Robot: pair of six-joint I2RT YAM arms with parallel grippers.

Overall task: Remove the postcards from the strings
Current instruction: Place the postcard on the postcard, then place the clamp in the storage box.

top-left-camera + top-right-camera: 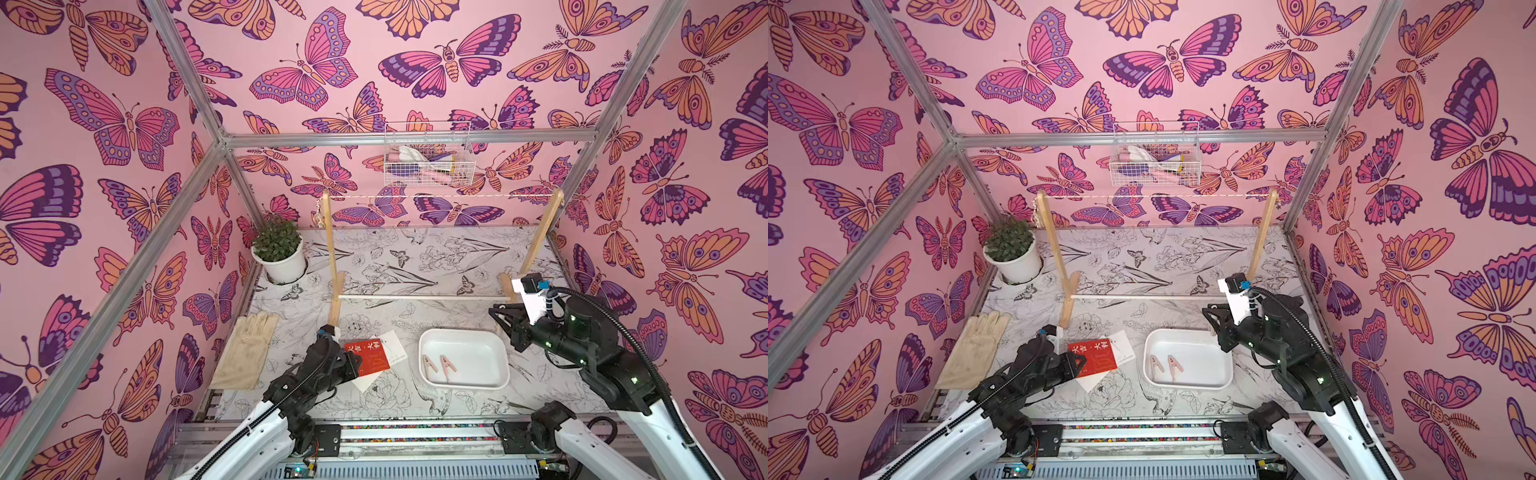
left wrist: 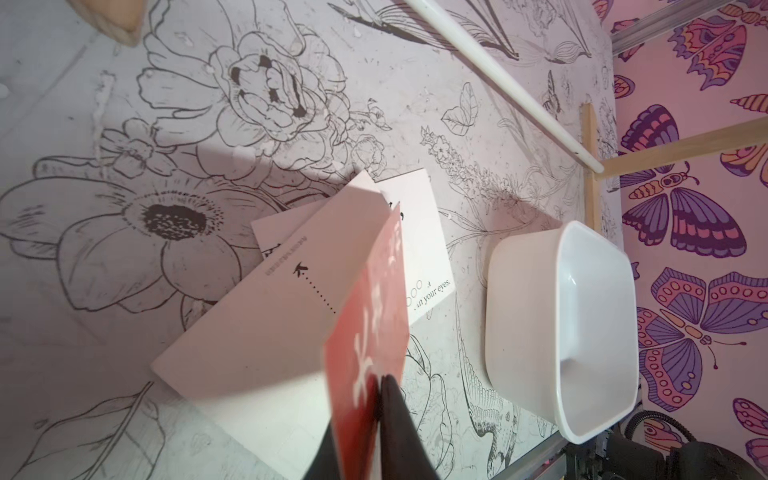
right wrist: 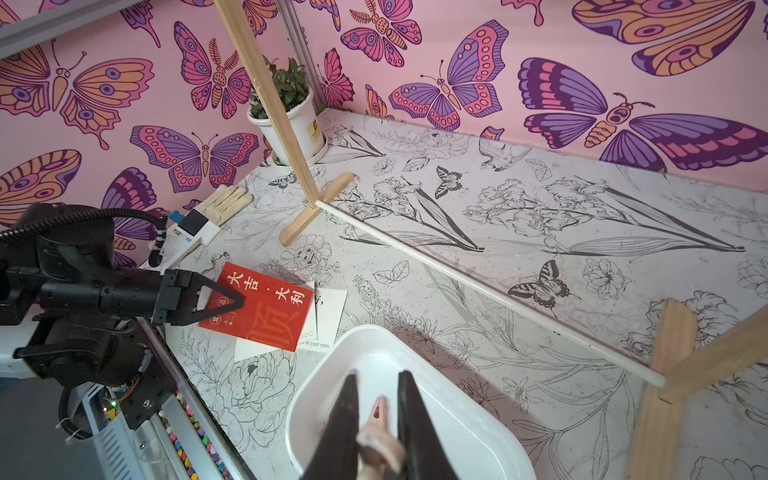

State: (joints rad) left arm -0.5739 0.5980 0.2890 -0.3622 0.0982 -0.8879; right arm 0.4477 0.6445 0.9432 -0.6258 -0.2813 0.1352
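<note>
Spanning the wooden rack (image 1: 540, 232), the string (image 1: 436, 196) hangs bare. Beside the white tray (image 1: 461, 331) lie two white postcards (image 2: 257, 332). My left pincer (image 3: 241, 300) pinches the red postcard (image 3: 266, 307) by its edge, probably to stack it on them. My right pincer (image 3: 378, 376) clamps a clothespin (image 3: 380, 440) above the tray, likely to drop it in.

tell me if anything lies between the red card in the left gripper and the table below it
Yes: two overlapping white cards lie on the table right under the red card pinched in the left gripper, so it would land on them. Nothing else visible is between.
</note>
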